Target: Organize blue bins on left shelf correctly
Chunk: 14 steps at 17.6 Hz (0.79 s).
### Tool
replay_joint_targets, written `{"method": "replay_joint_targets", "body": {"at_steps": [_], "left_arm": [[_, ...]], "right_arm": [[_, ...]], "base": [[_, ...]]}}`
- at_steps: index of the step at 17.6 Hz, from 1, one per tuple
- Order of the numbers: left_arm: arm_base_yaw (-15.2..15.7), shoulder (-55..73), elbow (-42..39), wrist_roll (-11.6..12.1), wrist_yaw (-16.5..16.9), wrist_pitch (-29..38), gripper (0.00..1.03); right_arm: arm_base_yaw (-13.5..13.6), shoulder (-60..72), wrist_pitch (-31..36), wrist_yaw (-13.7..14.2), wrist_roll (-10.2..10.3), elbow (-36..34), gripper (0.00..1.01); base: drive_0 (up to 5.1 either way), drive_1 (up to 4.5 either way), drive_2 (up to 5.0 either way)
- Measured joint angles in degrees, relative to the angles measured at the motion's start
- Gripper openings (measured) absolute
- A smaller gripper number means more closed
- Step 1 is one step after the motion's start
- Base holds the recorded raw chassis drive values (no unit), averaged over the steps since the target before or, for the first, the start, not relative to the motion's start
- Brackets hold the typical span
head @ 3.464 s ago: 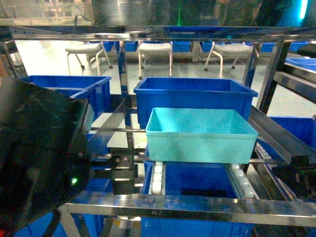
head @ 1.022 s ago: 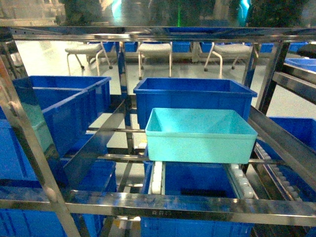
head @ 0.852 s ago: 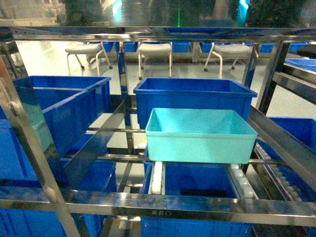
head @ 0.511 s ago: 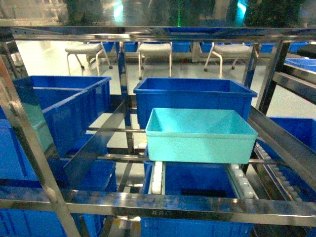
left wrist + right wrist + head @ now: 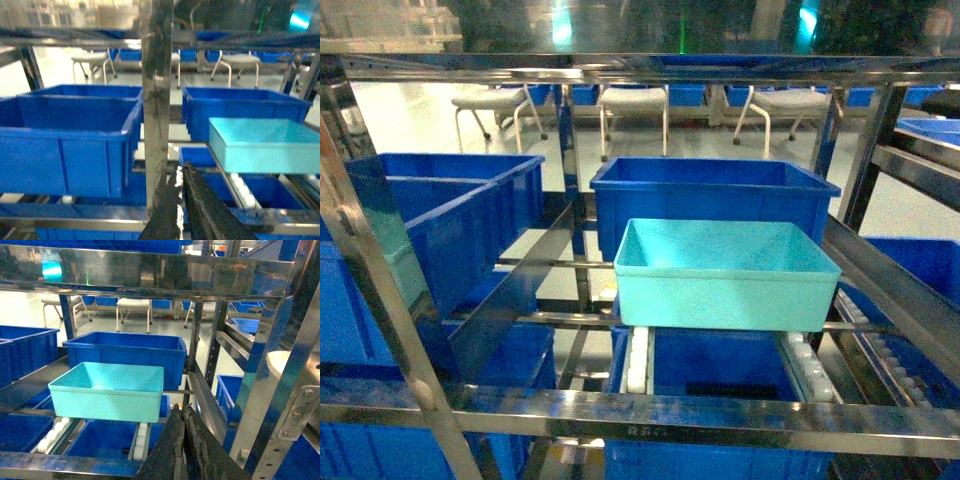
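The light turquoise glossy plastic tub (image 5: 725, 272) is sitting on the white roller lane (image 5: 640, 358) of the shiny stainless-steel rack (image 5: 650, 415), its back wall close against the dark blue plastic crate (image 5: 715, 200) behind it, apparently because the sloped lane feeds bins forward. The left gripper (image 5: 182, 176) is hanging outside the rack, fingers pressed together and empty, the tub ahead and to its right. The right gripper (image 5: 181, 416) is likewise closed on nothing, the tub ahead and to its left. Neither is touching anything.
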Motion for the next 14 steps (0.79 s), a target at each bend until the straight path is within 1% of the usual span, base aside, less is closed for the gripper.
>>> {"method": "replay_joint_targets", "body": {"at_steps": [1,2,5,7,9,10,14], "left_arm": [[0.0,-1.55,0.0,0.0,-0.04,0.39,0.02],[0.0,-1.64,0.0,0.04,-0.2,0.26,0.02],[0.0,-1.64,0.0,0.07,-0.02,0.52,0.02],[0.0,-1.64,0.0,0.04,-0.02,0.52,0.18],[0.0,-1.64,0.0,0.04,-0.02,0.52,0.29],[0.0,-1.64,0.0,0.04,-0.04,0.52,0.36],[0.0,-1.64,0.0,0.04,-0.02,0.52,0.69]], "right_arm": [[0.0,-0.39,-0.57,-0.02,0.0,0.0,0.02],[0.02,-8.39,-10.45,0.07,0.0,0.02,0.02],[0.0,-9.6,-10.19,0.15,-0.02,0.02,0.02],[0.0,-9.6,-10.19,0.15,0.0,0.04,0.21],[0.0,-9.6,-10.19,0.15,0.0,0.04,0.33],[0.0,-9.6,-10.19,0.15,0.0,0.04,0.39],[0.0,-9.6,-10.19,0.15,0.0,0.02,0.72]], "base": [[0.0,0.0,0.0],[0.0,0.0,0.0],[0.0,0.0,0.0],[0.0,0.0,0.0],[0.0,0.0,0.0],[0.0,0.0,0.0],[0.0,0.0,0.0]]}}
